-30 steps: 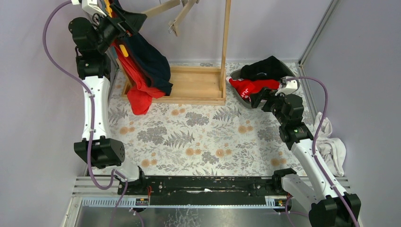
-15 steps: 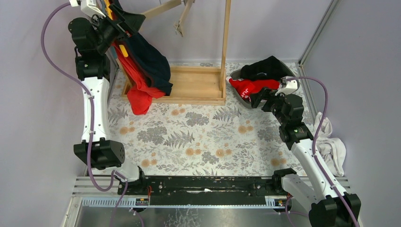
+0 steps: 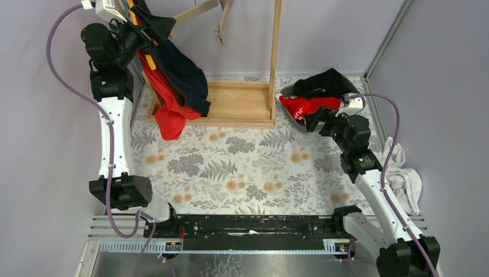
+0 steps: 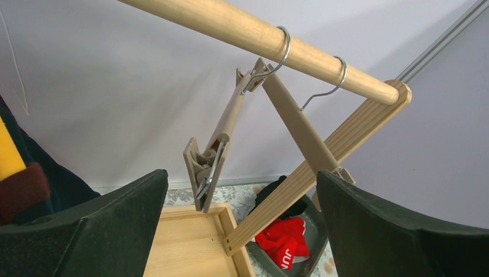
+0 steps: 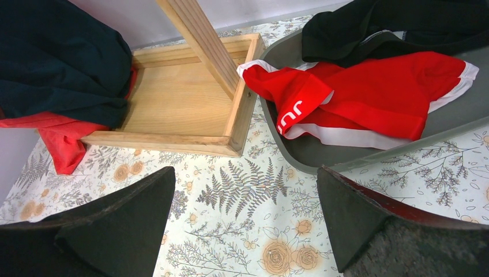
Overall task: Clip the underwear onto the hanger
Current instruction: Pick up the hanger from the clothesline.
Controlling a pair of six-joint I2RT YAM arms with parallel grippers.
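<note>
Red underwear (image 5: pixel 369 95) lies in a grey tray (image 5: pixel 300 150) at the back right, with black underwear (image 5: pixel 398 23) behind it. My right gripper (image 5: pixel 246 173) hovers open over the floral cloth just in front of the tray, with nothing between its fingers. From above, the right gripper (image 3: pixel 316 120) sits beside the red underwear (image 3: pixel 305 105). Two tan clip hangers (image 4: pixel 222 135) hang by metal hooks from the wooden rail (image 4: pixel 230 26). My left gripper (image 4: pixel 242 176) is raised high, open and empty, facing the hangers from some distance. In the top view the left gripper (image 3: pixel 155 26) is at the rack's left end.
The wooden rack has a tray-like base (image 3: pixel 230 104) and an upright post (image 3: pixel 275 52). Red and navy garments (image 3: pixel 173 86) hang at its left end, next to my left arm. A white cloth (image 3: pixel 403 179) lies at the right edge. Walls close in on both sides.
My left arm has shifted slightly to the left. The hanger on the rail has swung a little. The right arm has not moved.
</note>
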